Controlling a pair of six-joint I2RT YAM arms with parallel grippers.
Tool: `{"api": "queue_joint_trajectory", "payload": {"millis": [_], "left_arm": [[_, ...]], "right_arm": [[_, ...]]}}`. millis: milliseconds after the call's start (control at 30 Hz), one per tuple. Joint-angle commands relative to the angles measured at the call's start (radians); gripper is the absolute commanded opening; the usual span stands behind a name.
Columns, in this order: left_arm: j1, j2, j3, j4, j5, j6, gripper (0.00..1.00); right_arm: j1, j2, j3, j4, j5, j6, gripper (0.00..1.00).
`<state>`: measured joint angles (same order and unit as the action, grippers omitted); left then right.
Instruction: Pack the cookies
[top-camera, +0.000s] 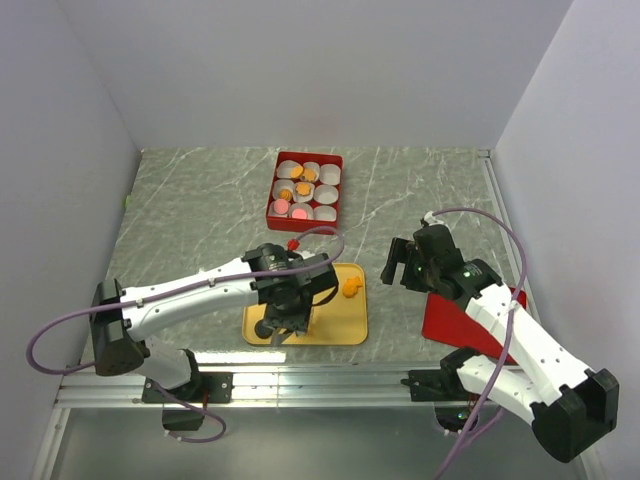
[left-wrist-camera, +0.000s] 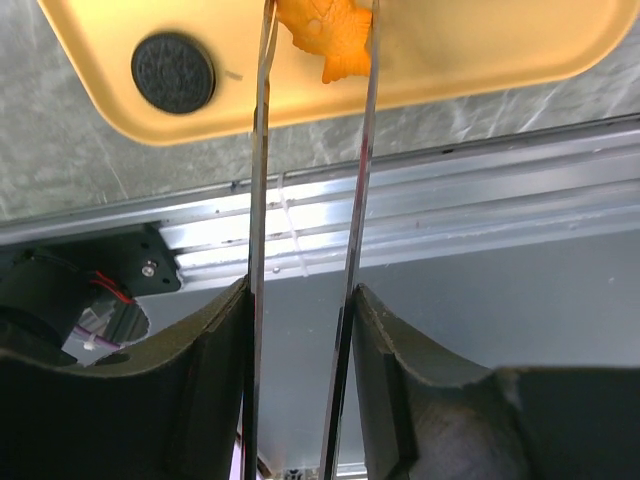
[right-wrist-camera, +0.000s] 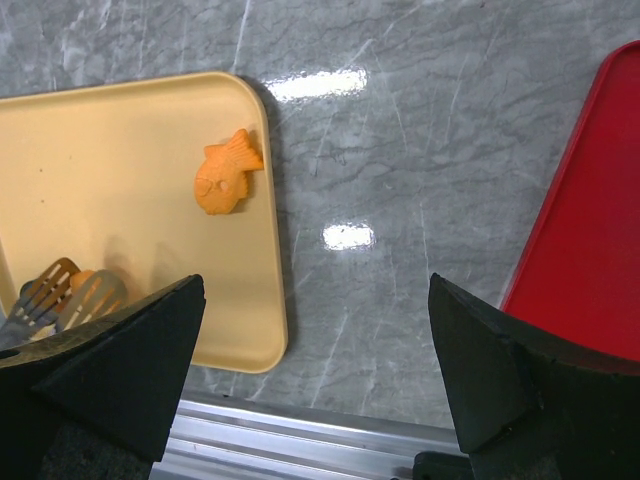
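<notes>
Left wrist view showed our left claw (top-camera: 281, 333) straddling an orange cookie (left-wrist-camera: 325, 35) at the yellow tray (left-wrist-camera: 480, 50); clenched or not, lifted or not, we couldn't tell. Right claw (right-wrist-camera: 315, 350) hung released.

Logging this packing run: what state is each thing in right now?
Red box: open, some cups filled, some empty.
Red lid: off, lying on the table.
Left tool: flanking an orange cookie at the yellow tray; grip unclear.
Right tool: open, empty.
Fish cookie: loose on the yellow tray.
Black cookie: loose on the yellow tray.
</notes>
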<state>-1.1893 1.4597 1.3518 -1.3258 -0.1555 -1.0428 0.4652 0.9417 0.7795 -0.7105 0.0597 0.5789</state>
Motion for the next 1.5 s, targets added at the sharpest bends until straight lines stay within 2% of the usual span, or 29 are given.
{"api": "queue_joint_trajectory", "payload": {"millis": [0,200,500,800,1100,1200,1467], "left_arm": [[0.022,0.021,0.085,-0.03,-0.044,0.053,0.47],[0.08,0.063,0.181,-0.038,-0.065,0.124,0.47],[0.249,0.139,0.305,0.01,-0.085,0.263,0.46],[0.414,0.336,0.624,0.031,-0.09,0.372,0.47],[0.528,0.571,0.92,0.102,-0.004,0.388,0.47],[0.551,0.625,0.958,0.16,0.02,0.389,0.47],[0.622,0.68,0.962,0.318,0.036,0.38,0.48]], "right_arm": [[0.006,0.008,0.004,0.019,0.029,-0.01,0.99],[0.007,0.034,0.026,0.02,0.045,-0.016,0.99],[0.006,0.106,0.084,0.039,0.068,-0.033,0.99],[0.003,0.224,0.174,0.071,0.043,-0.071,1.0],[-0.028,0.384,0.426,-0.001,-0.018,-0.122,1.0],[-0.039,0.416,0.469,-0.021,-0.031,-0.132,1.0],[-0.056,0.453,0.449,-0.017,-0.077,-0.125,1.0]]}}
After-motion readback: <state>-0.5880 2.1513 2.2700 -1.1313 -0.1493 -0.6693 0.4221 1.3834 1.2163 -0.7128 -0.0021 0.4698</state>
